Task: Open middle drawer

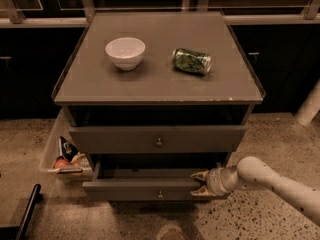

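Note:
The middle drawer (150, 190) is the lower of the two grey-brown fronts that show, with a small round knob (160, 194). It stands pulled out further than the drawer above it, and its dark inside shows behind the front. My gripper (199, 183) comes in from the right on a pale arm (280, 184) and sits at the right end of that front. It is open, one finger (198, 174) above the front's top edge and the other low against its face.
The upper drawer (157, 139) is also partly out. A white bowl (125, 52) and a green can (191, 60) lying on its side rest on the cabinet top (155, 86). A bin with snack packets (65, 156) stands to the left. A black bar (25, 211) lies on the floor.

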